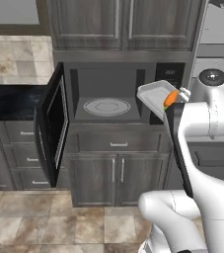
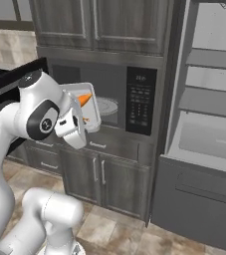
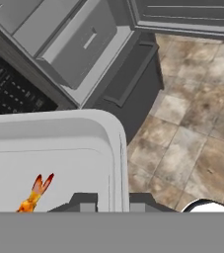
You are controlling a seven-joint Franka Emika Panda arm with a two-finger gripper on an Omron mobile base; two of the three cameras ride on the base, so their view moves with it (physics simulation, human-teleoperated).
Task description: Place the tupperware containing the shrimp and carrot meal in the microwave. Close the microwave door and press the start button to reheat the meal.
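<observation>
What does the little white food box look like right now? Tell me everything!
The tupperware is a shallow pale grey-white tray with rounded corners that looks like plastic. It is up in the air, tilted, in front of the open microwave, near the keypad. The tool pinches its rim. An orange carrot lies inside, and a shrimp tail shows in the hand view.

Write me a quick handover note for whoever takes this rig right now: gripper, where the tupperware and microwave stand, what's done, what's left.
Gripper: shut on the tupperware rim, held tilted in the air before the keypad.
Carrot and shrimp inside.
Microwave: microwave door swung open, turntable bare.
Done: tray picked up.
Left: set tray inside, close door, press start.
</observation>
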